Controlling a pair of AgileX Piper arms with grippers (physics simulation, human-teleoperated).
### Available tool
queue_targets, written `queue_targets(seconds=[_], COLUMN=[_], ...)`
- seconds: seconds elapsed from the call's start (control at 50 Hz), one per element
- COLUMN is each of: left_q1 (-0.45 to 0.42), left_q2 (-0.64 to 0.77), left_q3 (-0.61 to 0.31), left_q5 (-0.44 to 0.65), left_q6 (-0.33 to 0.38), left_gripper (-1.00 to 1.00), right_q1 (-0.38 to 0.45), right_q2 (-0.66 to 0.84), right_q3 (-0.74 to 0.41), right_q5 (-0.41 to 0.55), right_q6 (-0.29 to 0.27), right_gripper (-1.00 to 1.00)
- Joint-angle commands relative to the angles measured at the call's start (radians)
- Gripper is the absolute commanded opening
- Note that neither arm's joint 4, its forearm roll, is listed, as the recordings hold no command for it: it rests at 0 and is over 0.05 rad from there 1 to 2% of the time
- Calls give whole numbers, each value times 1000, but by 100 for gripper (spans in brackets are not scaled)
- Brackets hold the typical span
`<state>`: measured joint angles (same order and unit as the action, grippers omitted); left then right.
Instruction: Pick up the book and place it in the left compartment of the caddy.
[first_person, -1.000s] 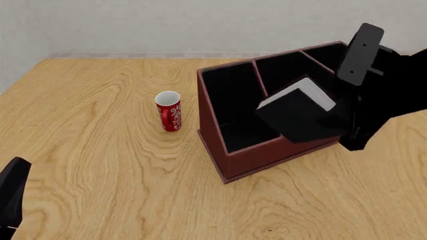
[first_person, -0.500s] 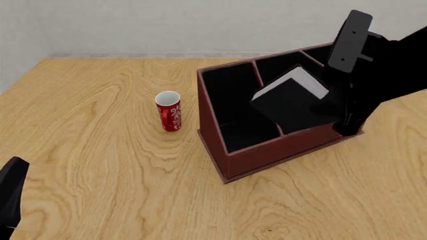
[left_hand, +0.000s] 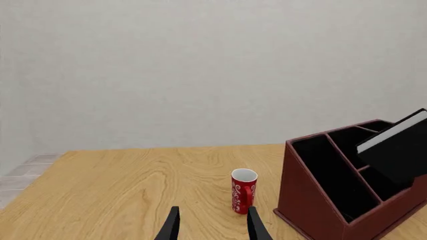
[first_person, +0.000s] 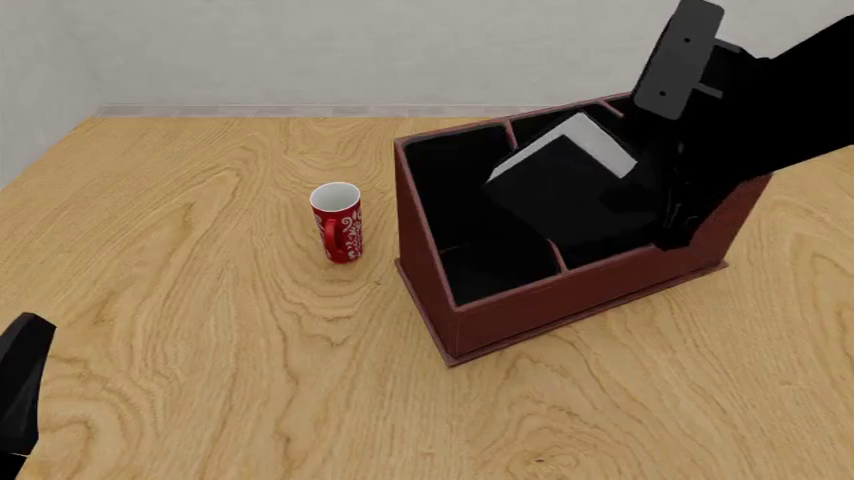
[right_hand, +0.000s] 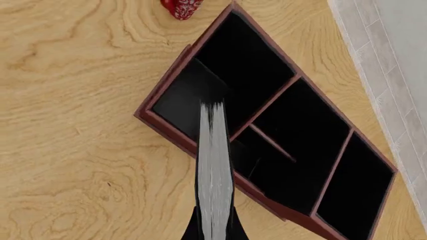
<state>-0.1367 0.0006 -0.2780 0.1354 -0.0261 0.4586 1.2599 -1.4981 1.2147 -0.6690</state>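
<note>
Hanging tilted in the upper right of the front view, the book (first_person: 561, 195) is pinched by the right gripper (right_hand: 215, 227), its jaws closed on both covers, white page edges up; it sits above the caddy (first_person: 534, 300), over the divider between the left compartment (first_person: 461, 200) and the smaller slots, not inside yet. Left gripper (left_hand: 212, 227) shows two fingers parted with nothing between them, low at the frame's bottom left, well apart from the red mug (first_person: 336, 222) standing upright on the table (first_person: 174, 230) left of the caddy.
</note>
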Motion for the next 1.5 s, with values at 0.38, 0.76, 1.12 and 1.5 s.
queue_targets(seconds=[0.38,0.76,1.12,1.5], left_q1=[0,0,-3,22], left_q2=[0,0,0,0], left_q3=[0,0,10,38], left_q5=[0,0,-3,-30], left_q6=[0,0,-8,-35], left_gripper=[100,100,100,100], right_q1=[2,2,-32,55], right_q2=[-1,-1,42,127], right_q3=[-11,-11,15,-47], right_q5=[5,5,5,5], right_q6=[-15,-15,23,176], right_gripper=[-100,-100,-100,-100])
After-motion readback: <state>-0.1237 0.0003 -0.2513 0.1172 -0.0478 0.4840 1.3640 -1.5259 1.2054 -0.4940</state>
